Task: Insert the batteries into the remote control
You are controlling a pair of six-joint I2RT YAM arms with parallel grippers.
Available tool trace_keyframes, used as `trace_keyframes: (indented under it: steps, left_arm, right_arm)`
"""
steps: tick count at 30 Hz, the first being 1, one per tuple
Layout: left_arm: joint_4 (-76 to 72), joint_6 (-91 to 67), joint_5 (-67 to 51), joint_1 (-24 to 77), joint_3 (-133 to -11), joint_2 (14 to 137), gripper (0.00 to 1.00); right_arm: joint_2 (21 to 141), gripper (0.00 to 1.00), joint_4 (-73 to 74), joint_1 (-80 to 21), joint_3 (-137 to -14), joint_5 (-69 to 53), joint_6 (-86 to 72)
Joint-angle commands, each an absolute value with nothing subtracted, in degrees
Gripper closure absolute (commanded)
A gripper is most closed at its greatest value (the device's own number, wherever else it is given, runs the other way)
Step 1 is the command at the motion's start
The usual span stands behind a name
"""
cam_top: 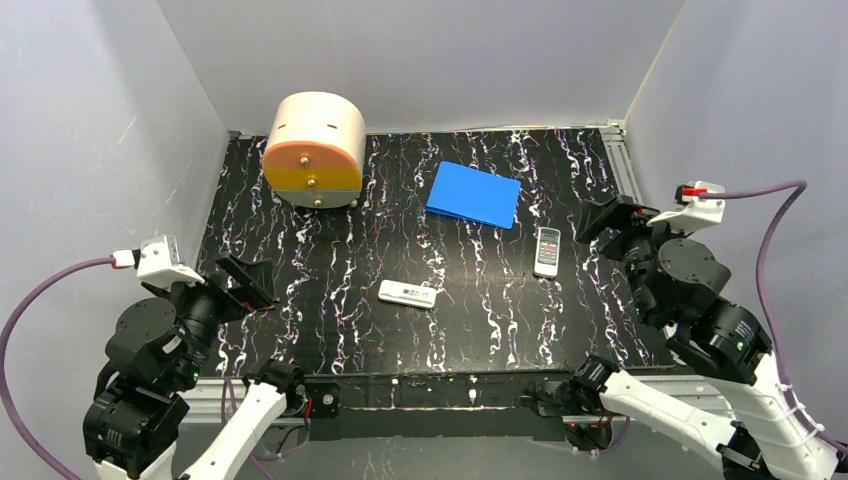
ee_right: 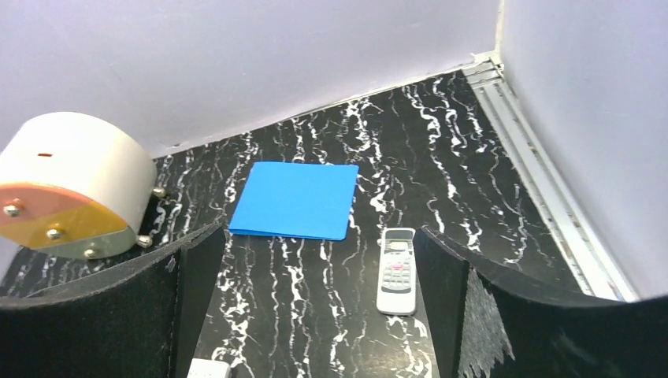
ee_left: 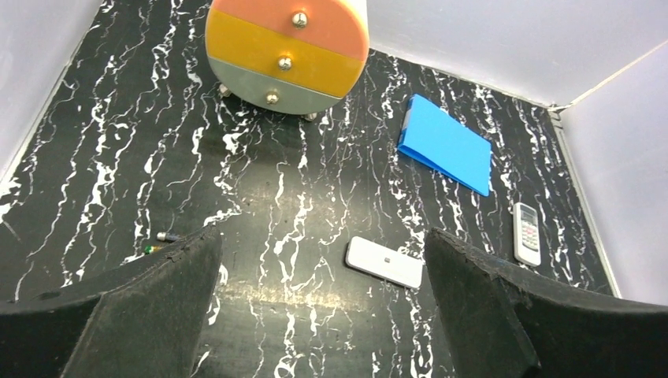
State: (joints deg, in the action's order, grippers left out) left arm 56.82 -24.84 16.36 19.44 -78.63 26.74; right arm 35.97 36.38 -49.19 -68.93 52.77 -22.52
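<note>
A white remote control [cam_top: 547,251] with grey buttons lies face up at the right of the black marbled table; it also shows in the left wrist view [ee_left: 526,233] and in the right wrist view [ee_right: 396,270]. A white flat oblong piece [cam_top: 407,294] lies mid-table, also seen in the left wrist view [ee_left: 384,262]. Two tiny batteries [ee_left: 161,236] peek out beside my left finger, mostly hidden. My left gripper [cam_top: 245,283] [ee_left: 323,244] is open and empty above the table's left side. My right gripper [cam_top: 605,222] [ee_right: 315,236] is open and empty, the remote on the table well below it.
A round cream drawer unit [cam_top: 314,150] with orange, yellow and grey fronts stands at the back left. A blue folder [cam_top: 473,194] lies flat at the back centre. Grey walls enclose the table, with a metal rail [cam_top: 625,165] along the right edge.
</note>
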Motion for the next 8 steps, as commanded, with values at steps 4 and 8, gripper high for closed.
trace_keyframes:
  steps: [4, 8]
  left_arm:
    - [59.5, -22.4, 21.2, 19.2, -79.8, 26.9, 0.02]
    - [60.2, -21.1, 23.5, 19.2, -80.1, 27.3, 0.02]
  right_arm:
    - [33.0, 0.01, 36.4, -49.3, -70.2, 55.6, -17.8]
    - [32.3, 0.01, 36.1, -49.3, -69.7, 54.9, -18.0]
